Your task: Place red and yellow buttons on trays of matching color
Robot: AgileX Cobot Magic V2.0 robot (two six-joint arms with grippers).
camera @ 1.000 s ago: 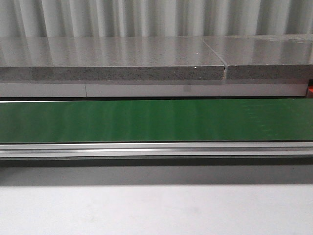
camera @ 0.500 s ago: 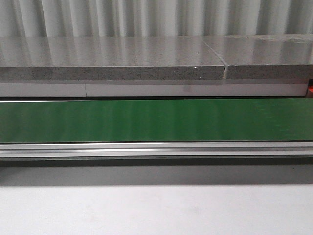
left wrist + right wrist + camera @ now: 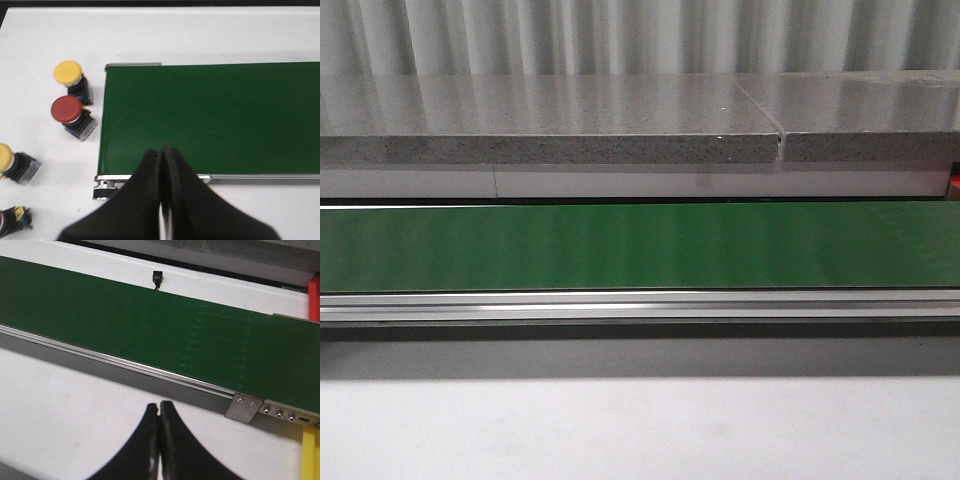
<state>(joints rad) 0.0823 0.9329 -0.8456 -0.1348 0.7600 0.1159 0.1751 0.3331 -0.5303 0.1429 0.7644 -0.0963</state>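
Observation:
In the left wrist view a yellow button (image 3: 68,72) and a red button (image 3: 67,109) stand on the white table beside the end of the green conveyor belt (image 3: 210,117). A second yellow button (image 3: 5,156) and a partly cut-off button (image 3: 10,221) lie at the picture's edge. My left gripper (image 3: 162,150) is shut and empty over the belt's near edge. My right gripper (image 3: 159,405) is shut and empty above the white table, short of the belt (image 3: 150,325). A red edge (image 3: 314,300) and a yellow edge (image 3: 310,455) show in the right wrist view; no tray shows whole.
The front view shows the green belt (image 3: 640,245) with its metal rail (image 3: 640,303), a grey stone ledge (image 3: 550,120) behind and white table (image 3: 640,430) in front. A small black connector (image 3: 157,279) sits beyond the belt. A metal bracket (image 3: 243,406) is fixed on the rail.

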